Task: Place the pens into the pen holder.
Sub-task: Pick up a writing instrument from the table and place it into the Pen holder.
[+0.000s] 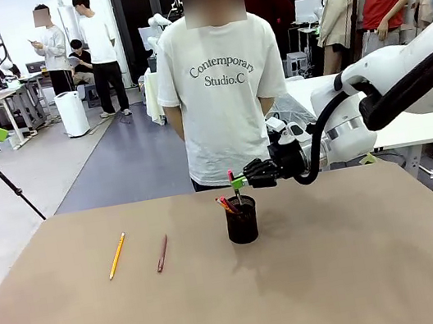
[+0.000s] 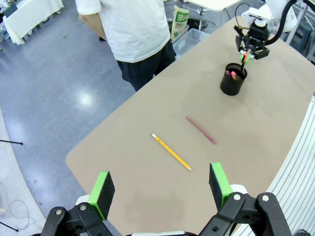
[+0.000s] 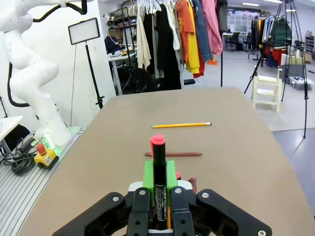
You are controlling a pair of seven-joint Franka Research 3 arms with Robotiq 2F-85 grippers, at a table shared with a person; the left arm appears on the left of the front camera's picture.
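— Two pens lie flat on the table (image 1: 368, 270), yes? Where do we see them?
— Yes. We see the yellow-orange pen (image 1: 117, 256) and the dark red-brown pen (image 1: 161, 253) beside each other, not touching, in the left half, between the left edge and the pen holder (image 1: 242, 222)
— And the holder itself?
— It stands upright near the middle of the table, somewhat closer to the far edge, where a person (image 1: 220, 86) stands. Some pens with red tips stand inside it
— What do we say about the right gripper (image 1: 242, 181)?
— Its jaws are closed on a black pen with a pink cap (image 1: 230, 175), held upright right over the holder
— And the left gripper (image 2: 160, 189)?
— We see its jaws spread wide, with nothing between the green pads (image 2: 105, 188); it hangs high, near the left edge of the table
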